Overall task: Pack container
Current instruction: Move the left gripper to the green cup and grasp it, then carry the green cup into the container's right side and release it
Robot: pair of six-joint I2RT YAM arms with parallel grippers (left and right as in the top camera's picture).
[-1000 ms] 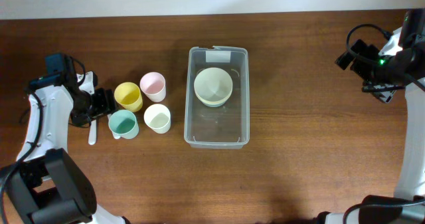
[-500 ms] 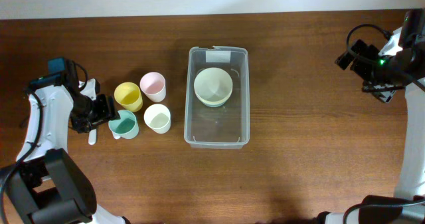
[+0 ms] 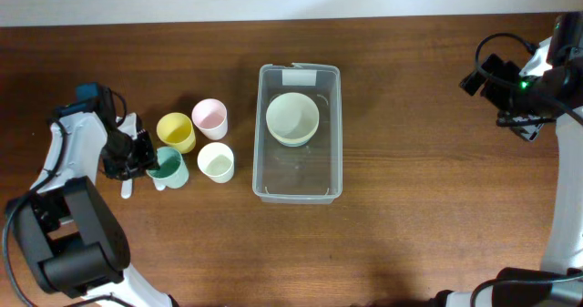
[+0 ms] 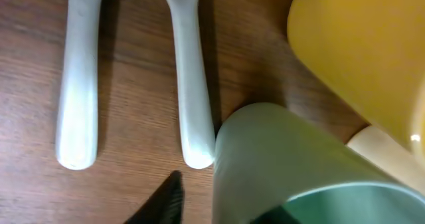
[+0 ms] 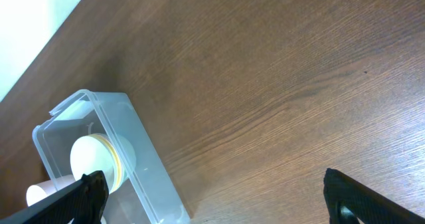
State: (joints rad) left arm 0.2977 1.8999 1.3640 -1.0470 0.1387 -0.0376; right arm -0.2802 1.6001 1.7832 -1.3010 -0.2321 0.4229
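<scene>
By the table's [image 3: 410,234] left edge, the left end effector [image 3: 148,158] has reached the teal cup [image 3: 172,168] for packing. Its grip I cannot tell.

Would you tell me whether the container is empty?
Not empty: the container holds a stack of bowls near its labelled end.

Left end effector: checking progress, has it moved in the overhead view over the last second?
Yes. The left end effector has shifted toward the clear rectangular plastic container, up to the teal plastic cup.
</scene>
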